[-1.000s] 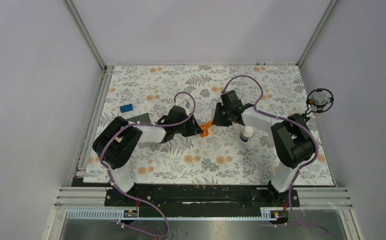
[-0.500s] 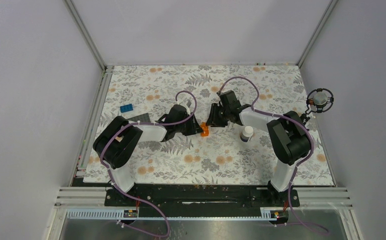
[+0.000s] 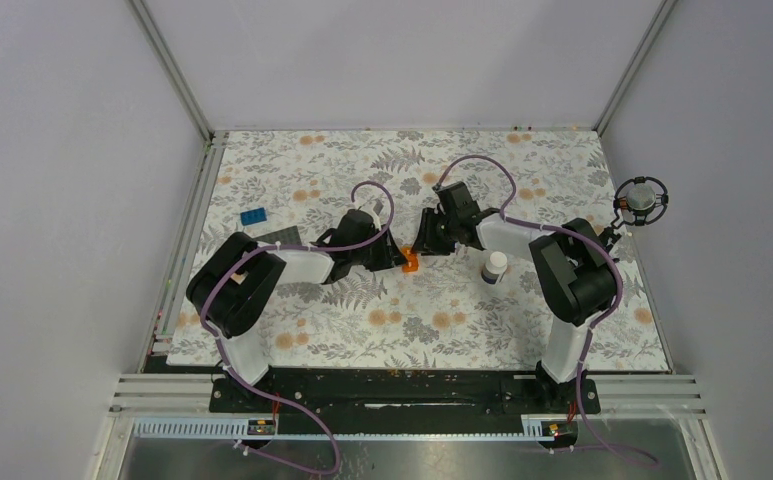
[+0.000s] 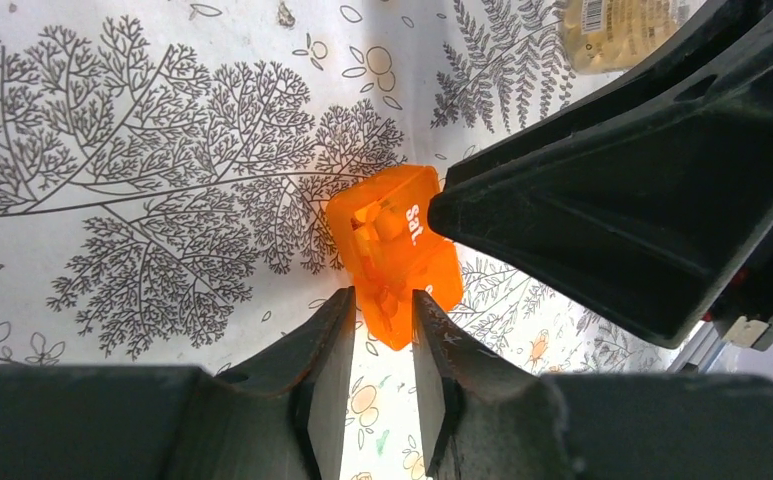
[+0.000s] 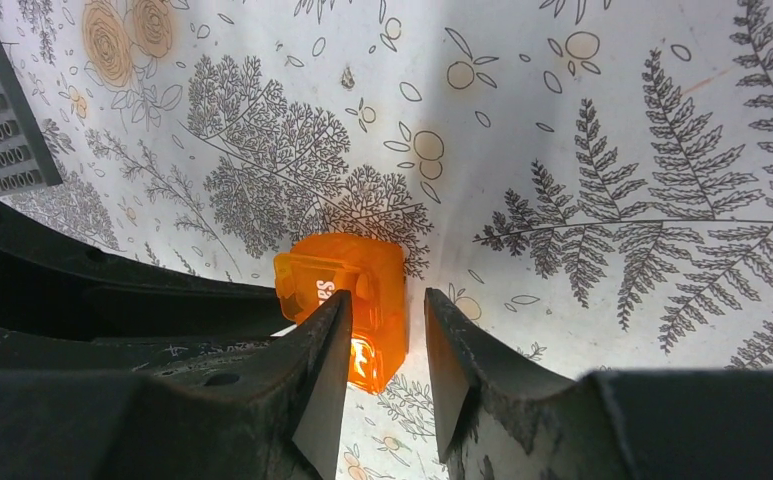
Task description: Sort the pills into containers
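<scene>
- Clamping the orange box (image 4: 392,250) at mid table (image 3: 292,170), the left gripper (image 4: 384,300) is steadying it.
- Right gripper (image 5: 389,300), fingers slightly apart, is touching its lid (image 4: 412,215).
- Sorting is seemingly just starting.

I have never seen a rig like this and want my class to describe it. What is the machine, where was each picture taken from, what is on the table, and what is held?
The machine is a left arm and a right arm, bolted at the near edge of the table, each ending in a two-finger gripper. One camera looks down from above; the other two sit on the wrists. On the flowered table are a small orange box, a white-and-dark bottle, a blue brick and a grey studded plate. The left gripper pinches the orange box; the right gripper stands slightly open at its edge.
</scene>
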Available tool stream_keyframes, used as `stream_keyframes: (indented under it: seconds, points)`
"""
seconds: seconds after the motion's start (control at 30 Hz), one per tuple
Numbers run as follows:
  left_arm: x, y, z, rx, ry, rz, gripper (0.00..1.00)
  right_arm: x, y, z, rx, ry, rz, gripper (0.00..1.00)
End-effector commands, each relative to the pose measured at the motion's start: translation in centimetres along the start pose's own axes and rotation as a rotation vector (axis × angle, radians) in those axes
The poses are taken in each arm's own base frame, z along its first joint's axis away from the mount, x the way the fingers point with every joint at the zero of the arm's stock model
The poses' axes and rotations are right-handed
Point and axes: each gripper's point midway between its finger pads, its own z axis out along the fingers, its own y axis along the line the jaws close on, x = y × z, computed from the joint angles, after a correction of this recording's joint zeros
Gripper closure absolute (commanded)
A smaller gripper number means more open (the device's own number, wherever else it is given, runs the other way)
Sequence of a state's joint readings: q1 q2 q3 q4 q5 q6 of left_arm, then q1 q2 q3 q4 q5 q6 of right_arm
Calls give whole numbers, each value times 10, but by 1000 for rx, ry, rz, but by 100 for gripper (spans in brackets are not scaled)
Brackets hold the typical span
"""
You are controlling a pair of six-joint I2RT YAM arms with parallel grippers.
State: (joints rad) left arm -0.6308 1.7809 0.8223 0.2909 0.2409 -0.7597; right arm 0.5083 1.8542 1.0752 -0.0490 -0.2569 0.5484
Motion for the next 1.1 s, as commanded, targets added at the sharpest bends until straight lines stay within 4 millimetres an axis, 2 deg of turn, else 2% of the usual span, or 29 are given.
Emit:
stream_keyframes:
  seconds: [0.0, 0.3, 0.47, 0.63, 1.07]
  points:
    - [-18, -13, -8, 30, -82, 11, 72, -7, 9, 2, -18, -5, -13, 60]
    - [-37, -17, -12, 44, -151, -31, 69, -4, 6, 4, -7, 9, -23, 61]
    - [-43, -11, -11, 6, -175, -53, 70, -3, 3, 5, 5, 12, -27, 62]
    - [-46, -1, -6, -43, -183, -57, 73, -2, 3, 5, 3, 16, -32, 62]
    - [-45, 2, 5, -49, -163, -53, 81, 4, -1, 6, 7, 33, -42, 64]
